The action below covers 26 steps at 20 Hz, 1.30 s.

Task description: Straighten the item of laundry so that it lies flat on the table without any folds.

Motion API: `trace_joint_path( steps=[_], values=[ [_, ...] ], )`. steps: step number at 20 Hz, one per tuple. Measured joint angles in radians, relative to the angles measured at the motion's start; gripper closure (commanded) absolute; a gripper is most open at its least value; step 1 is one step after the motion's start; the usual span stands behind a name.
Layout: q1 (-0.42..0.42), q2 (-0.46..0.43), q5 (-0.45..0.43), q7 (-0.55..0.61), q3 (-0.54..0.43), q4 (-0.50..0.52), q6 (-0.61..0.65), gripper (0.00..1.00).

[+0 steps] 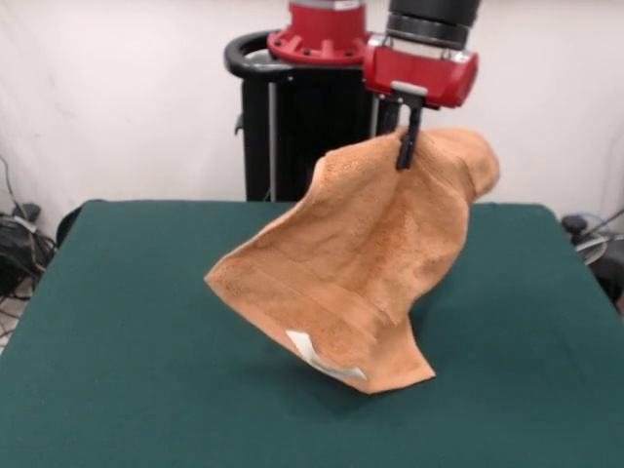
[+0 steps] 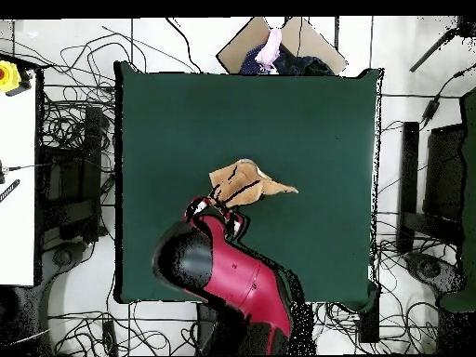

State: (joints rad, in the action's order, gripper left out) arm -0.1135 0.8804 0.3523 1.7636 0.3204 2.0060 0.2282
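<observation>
The gripper [image 1: 405, 156] pinches the towel [image 1: 356, 263] by its top edge, hoisting it above the table [image 1: 117, 331]; the next move, likely, is dragging it down flat.

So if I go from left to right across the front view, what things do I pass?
Bare green table → white label on the hanging orange towel → black fingers pinching the towel's top → more table.

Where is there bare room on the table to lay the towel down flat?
The table is bare all round the towel: wide green patches between it and each side edge, and along the front edge. The only crowded spot is the middle, where the towel hangs from the gripper, its lower corner down near the felt.
</observation>
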Motion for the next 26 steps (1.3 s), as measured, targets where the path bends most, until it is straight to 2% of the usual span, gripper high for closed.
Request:
trace_joint_path(
  steps=[16,26],
  values=[
    [-0.005,-0.073,0.026,0.0,-0.017,-0.172,0.002,1.0],
    [-0.013,-0.1,0.041,0.0,-0.018,-0.221,0.003,1.0]
  ],
)
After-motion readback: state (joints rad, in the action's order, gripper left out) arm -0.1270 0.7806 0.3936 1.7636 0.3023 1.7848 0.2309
